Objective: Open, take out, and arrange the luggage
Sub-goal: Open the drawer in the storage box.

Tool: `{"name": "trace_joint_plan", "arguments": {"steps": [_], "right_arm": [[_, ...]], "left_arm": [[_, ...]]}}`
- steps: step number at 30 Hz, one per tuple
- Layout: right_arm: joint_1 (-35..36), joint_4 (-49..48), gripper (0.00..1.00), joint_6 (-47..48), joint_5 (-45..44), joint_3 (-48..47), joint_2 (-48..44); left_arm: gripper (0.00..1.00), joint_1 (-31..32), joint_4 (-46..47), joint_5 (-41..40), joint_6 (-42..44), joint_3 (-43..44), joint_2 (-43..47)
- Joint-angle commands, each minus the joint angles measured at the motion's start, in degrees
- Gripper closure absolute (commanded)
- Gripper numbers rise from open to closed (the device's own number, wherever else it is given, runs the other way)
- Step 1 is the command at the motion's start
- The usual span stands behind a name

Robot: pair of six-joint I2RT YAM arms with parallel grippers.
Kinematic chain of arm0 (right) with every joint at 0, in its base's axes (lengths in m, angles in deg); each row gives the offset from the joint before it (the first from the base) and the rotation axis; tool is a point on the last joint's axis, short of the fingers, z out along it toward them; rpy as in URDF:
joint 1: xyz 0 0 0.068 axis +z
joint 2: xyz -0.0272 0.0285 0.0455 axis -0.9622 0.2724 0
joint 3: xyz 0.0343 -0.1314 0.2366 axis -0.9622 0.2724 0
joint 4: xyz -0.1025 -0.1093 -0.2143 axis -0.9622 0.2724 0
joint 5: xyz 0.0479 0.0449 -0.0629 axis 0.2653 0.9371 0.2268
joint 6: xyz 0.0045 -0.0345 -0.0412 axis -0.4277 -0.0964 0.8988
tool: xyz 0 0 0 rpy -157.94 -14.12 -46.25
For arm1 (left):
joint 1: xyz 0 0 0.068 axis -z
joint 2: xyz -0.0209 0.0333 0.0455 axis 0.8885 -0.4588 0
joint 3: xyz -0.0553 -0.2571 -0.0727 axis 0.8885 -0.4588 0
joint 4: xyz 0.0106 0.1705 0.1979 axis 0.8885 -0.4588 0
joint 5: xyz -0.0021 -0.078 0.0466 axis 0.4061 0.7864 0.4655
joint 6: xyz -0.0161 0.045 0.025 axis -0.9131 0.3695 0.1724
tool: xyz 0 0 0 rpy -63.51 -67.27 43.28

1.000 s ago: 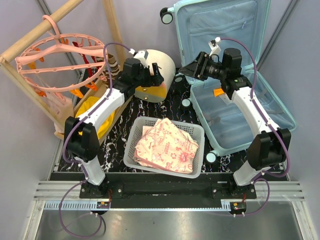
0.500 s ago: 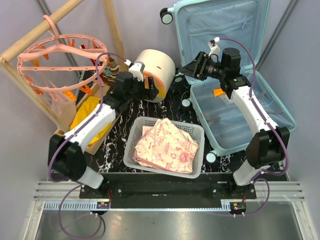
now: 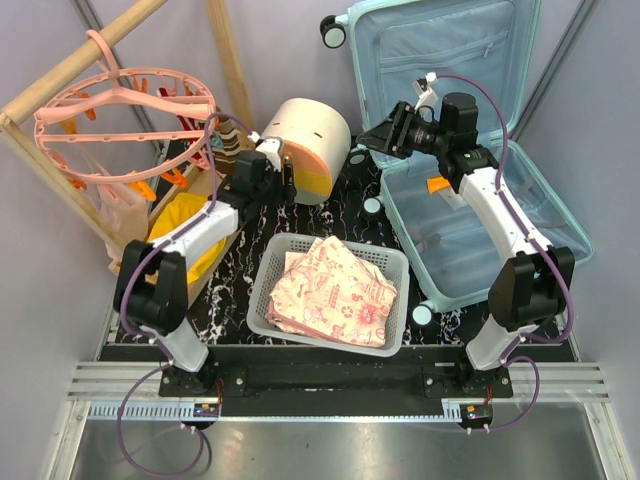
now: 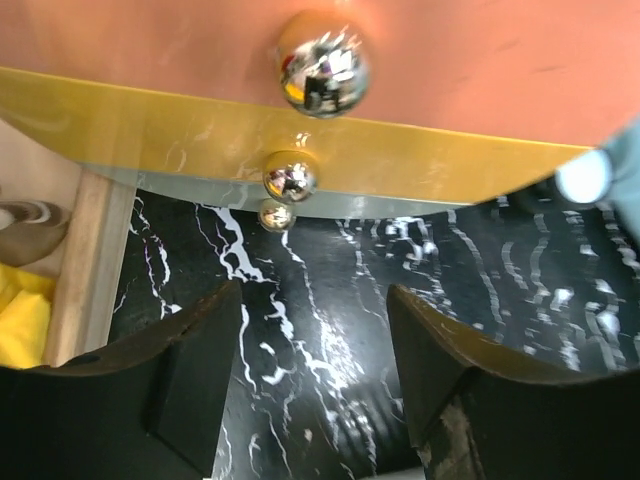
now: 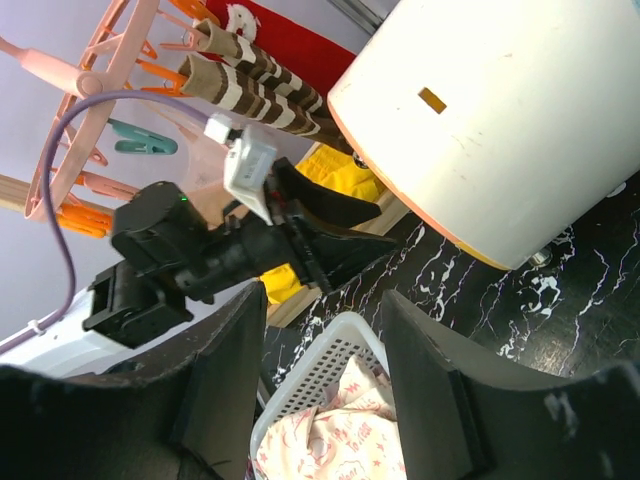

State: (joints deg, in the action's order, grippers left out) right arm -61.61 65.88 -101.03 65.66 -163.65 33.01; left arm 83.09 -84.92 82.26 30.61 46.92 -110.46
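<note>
The luggage lies open on the tabletop, its lid raised at the back. The right end effector hovers just off the luggage's left edge, fingers spread and empty. Further left of the luggage, the left end effector, also spread and empty, faces the cream-and-orange drawer box. A white basket sits beside the luggage's near-left corner.

white basket, floral cloth, cream drawer box

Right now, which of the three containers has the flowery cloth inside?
The white basket between the arms' bases: the flowery cloth fills it. The open mint suitcase and round cream drawer box show none.
</note>
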Motion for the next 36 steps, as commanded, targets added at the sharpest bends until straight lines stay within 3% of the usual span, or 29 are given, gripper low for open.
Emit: {"name": "trace_joint_plan", "arguments": {"steps": [1,9,28,34,36], "right_arm": [[-0.19,-0.74,0.42,0.04,-0.29,-1.82,-2.2],[-0.27,0.14,0.43,-0.22,-0.9,-1.2,-2.73],[-0.19,1.19,0.44,-0.22,-0.03,-4.36,0.26],[-0.27,1.37,0.44,-0.4,0.06,-4.54,0.26],[-0.27,1.37,0.44,-0.49,-0.02,-4.45,0.08]], "left_arm": [[0.38,0.07,7.12,-3.13,2.11,4.26,-2.64],[0.44,-0.01,9.49,-6.65,2.81,5.84,-4.93],[0.52,-0.01,10.55,-4.89,2.46,9.62,-10.29],[0.62,-0.1,10.82,-4.45,1.76,11.21,-12.84],[0.71,-0.19,11.08,-4.37,1.67,11.38,-12.92]]}}
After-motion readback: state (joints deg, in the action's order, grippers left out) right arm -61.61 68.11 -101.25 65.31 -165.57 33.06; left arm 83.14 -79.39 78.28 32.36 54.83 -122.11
